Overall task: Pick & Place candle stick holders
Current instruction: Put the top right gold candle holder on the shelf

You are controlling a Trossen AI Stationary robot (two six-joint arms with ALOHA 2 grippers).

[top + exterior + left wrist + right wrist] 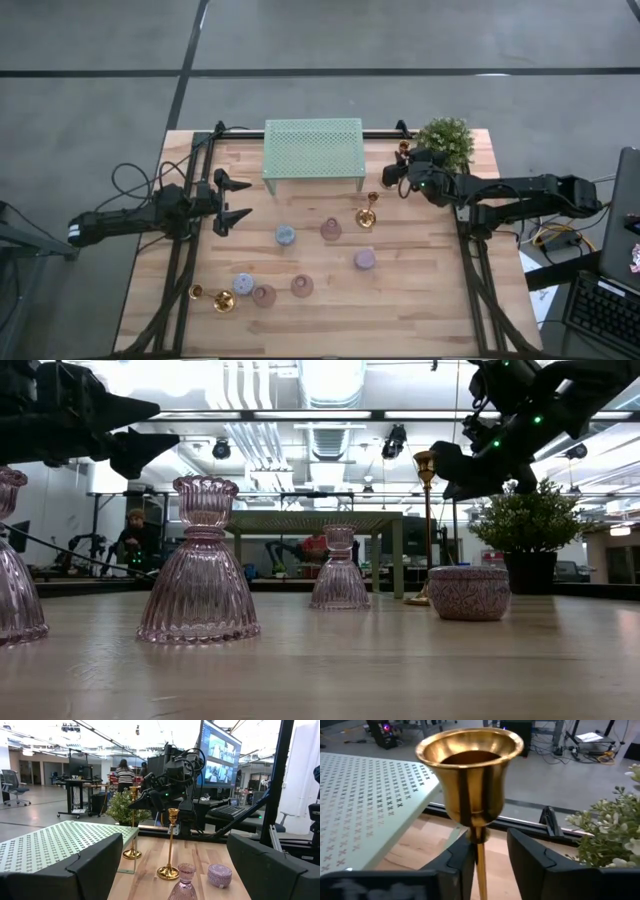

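A tall gold candlestick (403, 150) stands on its round base at the table's far right, beside the plant. Its cup (470, 770) and stem (481, 865) show in the right wrist view. My right gripper (490, 845) is closing. Its fingers stand on either side of the stem just under the cup and point toward the far edge. A shorter gold candlestick (367, 215) stands nearer, and a third (212, 298) stands at the near left. Several squat pink, mauve and blue holders (330, 229) stand mid-table. My left gripper (238, 200) is open and empty at the left. My right gripper has the tall candlestick's stem (481, 855) between its closing fingers, just below the cup. The stem stands close against one finger (462, 865) and clear of the other (530, 860). I cannot tell whether that near finger touches it. The candlestick stands upright on the table.
A pale green mesh rack (313, 150) stands at the far middle, left of the tall candlestick. A bushy potted plant (446, 143) stands right beside it. People and desks show in the room beyond the table.
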